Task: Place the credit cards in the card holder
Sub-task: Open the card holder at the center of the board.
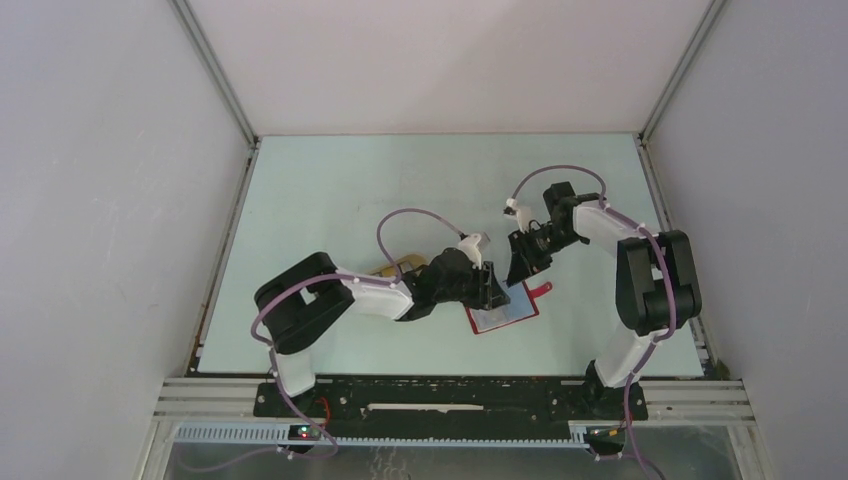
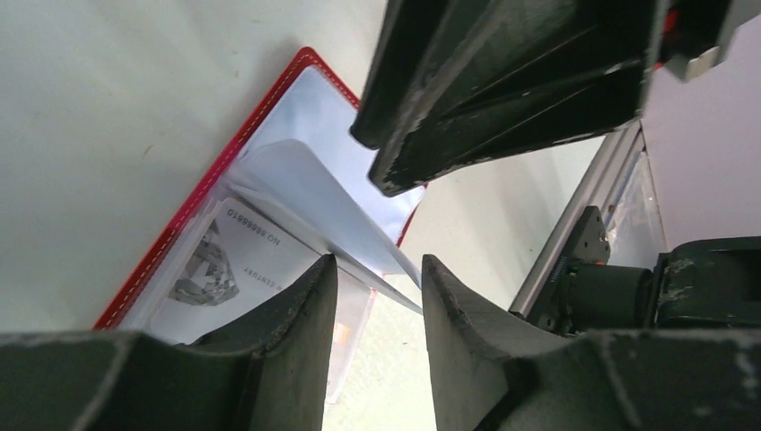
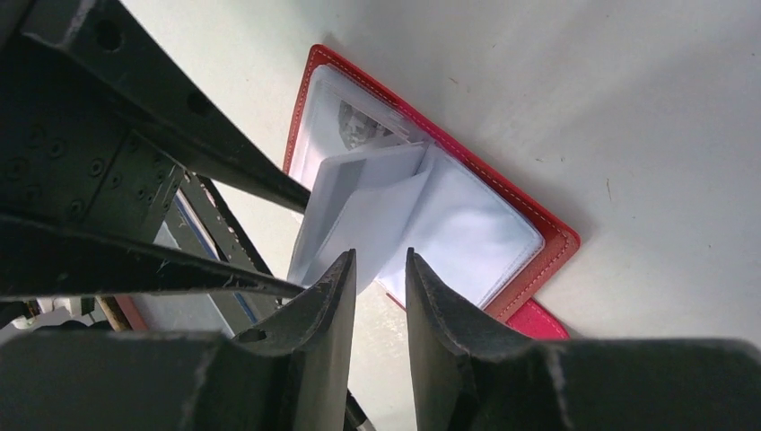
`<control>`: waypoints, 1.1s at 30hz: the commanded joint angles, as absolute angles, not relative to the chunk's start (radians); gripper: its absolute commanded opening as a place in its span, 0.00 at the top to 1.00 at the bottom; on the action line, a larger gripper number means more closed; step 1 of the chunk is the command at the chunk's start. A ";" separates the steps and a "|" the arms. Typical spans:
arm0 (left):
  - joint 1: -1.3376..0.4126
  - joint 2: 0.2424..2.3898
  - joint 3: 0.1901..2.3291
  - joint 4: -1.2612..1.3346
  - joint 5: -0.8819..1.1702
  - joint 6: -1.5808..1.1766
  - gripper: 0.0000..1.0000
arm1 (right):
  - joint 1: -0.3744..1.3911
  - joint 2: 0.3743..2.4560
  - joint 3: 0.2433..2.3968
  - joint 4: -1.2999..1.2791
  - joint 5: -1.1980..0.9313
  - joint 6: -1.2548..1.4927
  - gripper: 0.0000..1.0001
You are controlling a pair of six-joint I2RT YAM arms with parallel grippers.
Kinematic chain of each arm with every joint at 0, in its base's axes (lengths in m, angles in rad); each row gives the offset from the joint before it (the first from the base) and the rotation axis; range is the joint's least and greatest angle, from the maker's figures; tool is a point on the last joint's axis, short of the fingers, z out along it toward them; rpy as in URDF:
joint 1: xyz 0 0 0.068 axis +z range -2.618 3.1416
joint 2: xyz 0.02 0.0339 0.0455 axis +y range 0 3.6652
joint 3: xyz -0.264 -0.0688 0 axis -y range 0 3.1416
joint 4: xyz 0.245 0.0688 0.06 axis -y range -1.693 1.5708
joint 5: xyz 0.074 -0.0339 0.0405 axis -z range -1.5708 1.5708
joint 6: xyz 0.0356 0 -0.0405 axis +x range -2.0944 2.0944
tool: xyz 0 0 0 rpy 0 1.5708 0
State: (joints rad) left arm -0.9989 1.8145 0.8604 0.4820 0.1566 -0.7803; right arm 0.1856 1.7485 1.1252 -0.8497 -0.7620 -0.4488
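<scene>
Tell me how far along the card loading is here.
Done: the card holder lies open, one printed card in a pocket. In hand: nothing; left hand and right hand are open at a lifted sleeve. Left: any other cards, none clearly in view.

Left arm (image 1: 375, 295), right arm (image 1: 625, 355): white shell links alternate with bulky black joint housings, corners rounded. Both bolt onto black mounting plate (image 1: 450, 398).
Lilac cable (image 1: 400, 215) on each arm: rises from plate, runs outside shells, loops free at end farthest from plate. White connector block (image 1: 477, 243) sits there.
Left gripper (image 2: 377, 269), right gripper (image 3: 379, 260): matte black, two thick fingers (image 2: 287, 341), concave inner faces, edges scuffed pale grey. Small round holes (image 3: 54, 153) dot left gripper's side plate.
Red light (image 1: 303, 432) just below plate's left end.
</scene>
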 commanded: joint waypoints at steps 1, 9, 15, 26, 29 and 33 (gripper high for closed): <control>-0.990 1.836 0.918 0.467 0.136 -0.748 0.56 | 0.166 1.729 1.140 -0.876 -0.815 -0.475 0.65; -0.986 1.858 0.941 0.466 0.136 -0.743 0.57 | 0.156 1.716 1.139 -0.886 -0.839 -0.480 0.54; -0.975 1.865 0.951 0.466 0.143 -0.739 0.57 | 0.150 1.700 1.140 -0.908 -0.841 -0.521 0.49; -0.968 1.883 0.949 0.478 0.169 -0.744 0.67 | 0.160 1.748 1.138 -0.838 -0.816 -0.413 0.49; -0.968 1.882 0.949 0.478 0.170 -0.744 0.67 | 0.180 1.753 1.139 -0.785 -0.774 -0.347 0.53; -0.968 1.882 0.950 0.477 0.174 -0.742 0.68 | 0.197 1.744 1.120 -0.711 -0.716 -0.287 0.54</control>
